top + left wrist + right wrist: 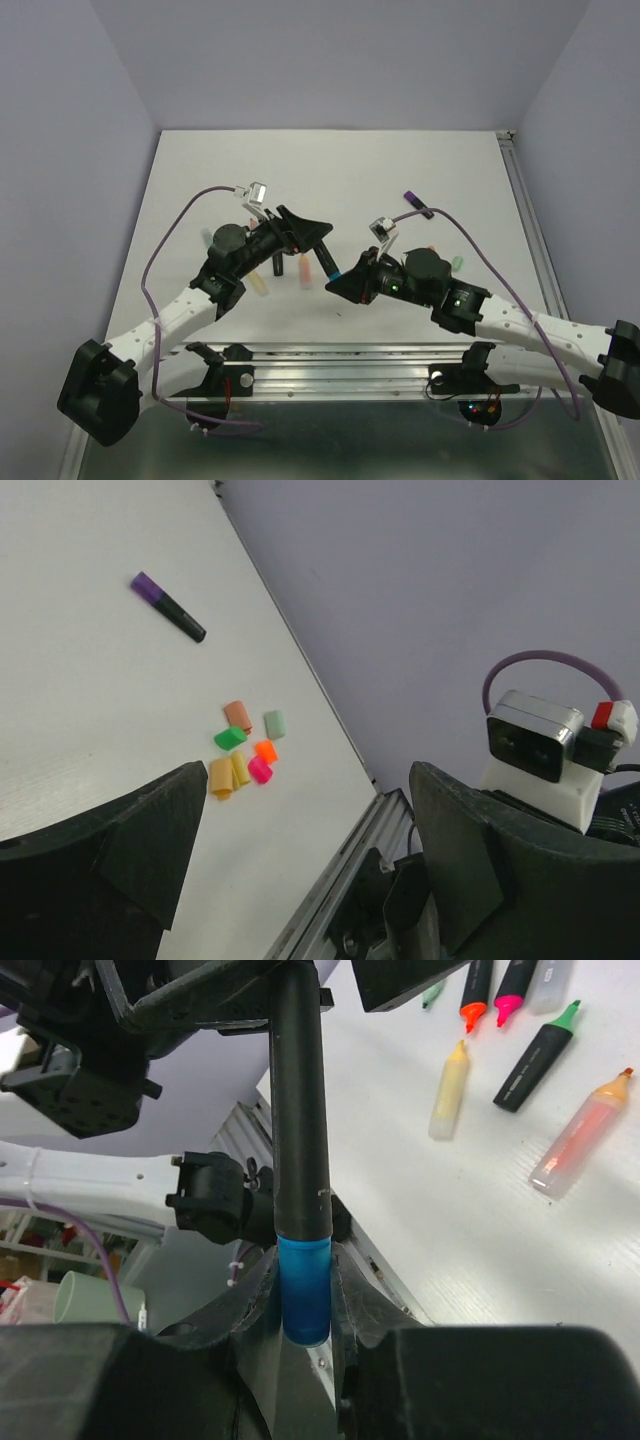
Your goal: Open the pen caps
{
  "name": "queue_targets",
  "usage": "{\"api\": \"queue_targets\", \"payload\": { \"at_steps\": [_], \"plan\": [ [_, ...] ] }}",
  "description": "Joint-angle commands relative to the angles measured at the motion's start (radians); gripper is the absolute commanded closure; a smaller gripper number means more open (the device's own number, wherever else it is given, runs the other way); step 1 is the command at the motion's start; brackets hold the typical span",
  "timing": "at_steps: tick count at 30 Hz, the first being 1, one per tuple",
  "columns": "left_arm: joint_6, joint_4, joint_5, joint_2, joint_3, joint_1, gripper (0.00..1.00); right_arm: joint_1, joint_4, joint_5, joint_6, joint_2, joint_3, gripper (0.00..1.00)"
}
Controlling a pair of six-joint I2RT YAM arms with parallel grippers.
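Note:
My right gripper (pixel 304 1265) (pixel 340 284) is shut on a blue pen cap (pixel 304 1295) (pixel 335 275), still seated on its black marker barrel (pixel 299 1110) (pixel 324 257). The barrel points up toward my left gripper (pixel 306 230) (pixel 305 780), which stands wide open. In the left wrist view nothing shows between its fingers (pixel 150 830). Several loose pen caps (pixel 245 755) lie in a cluster on the table (pixel 90 700): green, orange, pink, yellow and pastel. A purple-capped black marker (pixel 166 607) (pixel 418 205) lies alone farther back.
Several uncapped markers lie on the table under my left arm: a yellow one (pixel 448 1090) (pixel 258 285), a black one with a green tip (pixel 535 1060) and a pale orange one (pixel 580 1132). The aluminium rail (pixel 350 355) runs along the near edge.

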Motion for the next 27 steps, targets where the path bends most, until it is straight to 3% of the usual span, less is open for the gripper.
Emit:
{"api": "queue_targets", "payload": {
  "at_steps": [1,9,12,20,24,26,27],
  "plan": [
    [-0.041,0.21,0.135,-0.029,-0.04,-0.029,0.08,-0.006,0.165,0.009,0.061,0.002,0.04,0.99],
    [-0.069,0.264,0.154,-0.048,-0.077,-0.057,0.11,-0.006,0.181,0.063,0.097,0.007,0.041,0.99],
    [-0.098,0.329,0.169,-0.048,-0.096,-0.069,0.27,-0.006,0.203,0.06,0.106,0.025,0.043,0.99],
    [-0.166,0.452,0.224,-0.009,-0.116,-0.083,0.41,-0.008,0.258,0.061,0.124,0.05,0.033,0.99],
    [-0.167,0.454,0.221,-0.009,-0.122,-0.089,0.55,-0.014,0.26,0.073,0.12,0.033,0.03,0.99],
    [-0.169,0.455,0.217,-0.009,-0.122,-0.089,0.72,-0.017,0.255,0.066,0.115,0.028,0.029,0.99],
    [-0.175,0.455,0.214,-0.009,-0.123,-0.089,0.85,-0.016,0.252,0.06,0.112,0.028,0.03,0.99]
  ]
}}
